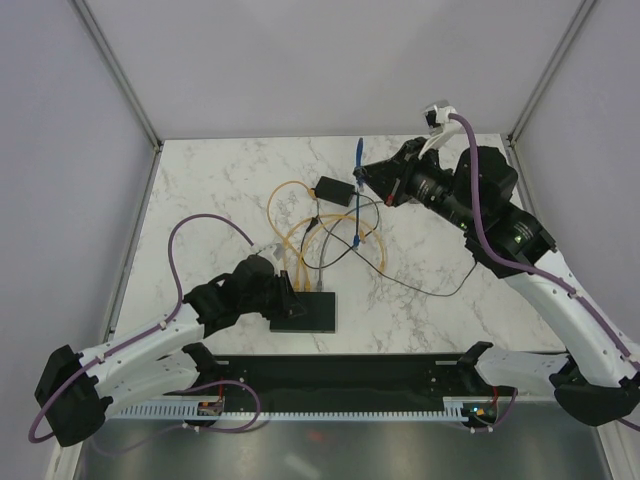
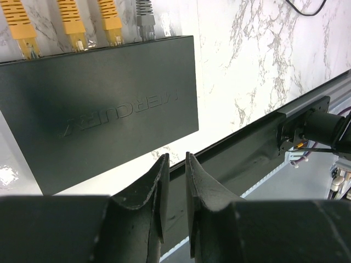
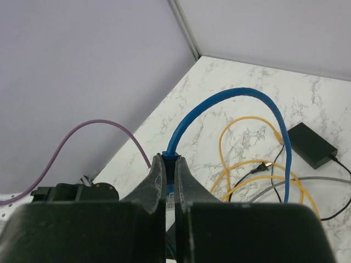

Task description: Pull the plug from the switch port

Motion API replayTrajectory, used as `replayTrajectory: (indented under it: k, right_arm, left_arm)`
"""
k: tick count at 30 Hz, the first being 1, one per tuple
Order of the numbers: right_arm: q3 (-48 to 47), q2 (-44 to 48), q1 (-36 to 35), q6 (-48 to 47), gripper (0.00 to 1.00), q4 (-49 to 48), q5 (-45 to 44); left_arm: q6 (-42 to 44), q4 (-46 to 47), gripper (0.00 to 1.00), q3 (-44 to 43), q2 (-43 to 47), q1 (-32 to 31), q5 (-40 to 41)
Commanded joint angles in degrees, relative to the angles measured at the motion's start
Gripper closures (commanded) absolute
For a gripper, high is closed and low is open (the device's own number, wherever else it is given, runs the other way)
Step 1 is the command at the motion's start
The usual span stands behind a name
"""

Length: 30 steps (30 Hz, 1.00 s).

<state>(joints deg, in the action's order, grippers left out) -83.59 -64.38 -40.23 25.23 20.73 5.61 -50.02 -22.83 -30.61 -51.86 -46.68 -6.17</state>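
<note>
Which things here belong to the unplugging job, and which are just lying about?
Job:
the switch
the blue cable, its end pinched in the right gripper
the left gripper, beside the switch

Lying about:
the small black box
three yellow plugs and a grey plug at the switch's socket edge

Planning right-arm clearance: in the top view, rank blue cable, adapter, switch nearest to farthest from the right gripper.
1. blue cable: clamped in the right gripper, far side of the table.
2. adapter: just left of the gripper, far centre.
3. switch: near edge, left of centre.
</note>
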Motion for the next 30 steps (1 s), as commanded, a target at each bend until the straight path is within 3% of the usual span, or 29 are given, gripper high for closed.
replayTrajectory:
  k: [1, 7, 13, 24, 30]
  right_arm:
    - [-4.65, -1.44, 0.85, 0.77, 1.00, 0.79, -0.86]
    - [8.16, 1.01, 0.77, 5.79, 1.00, 4.92, 3.26]
    - [12.93, 5.57, 0.06, 1.94, 1.00, 17.39, 2.66]
    - [2.47, 12.78, 0.15, 7.11, 1.00, 21.81, 8.01]
    - [-0.69, 13.50, 0.06, 4.23, 1.00, 23.73, 0.22]
  left_arm:
    - [0.80, -0.11, 0.74, -0.24, -0.17, 0.01, 1.16]
    - [1.06, -0.02, 0.74, -0.06, -0.26, 0.09, 1.34]
    - [1.50, 0.33, 0.74, -0.15, -0.97, 0.09, 1.17]
    - [1.77, 1.39, 0.74, -0.15, -1.76, 0.09, 0.11]
    - [1.94, 1.30, 0.74, 0.11, -1.14, 0.01, 0.20]
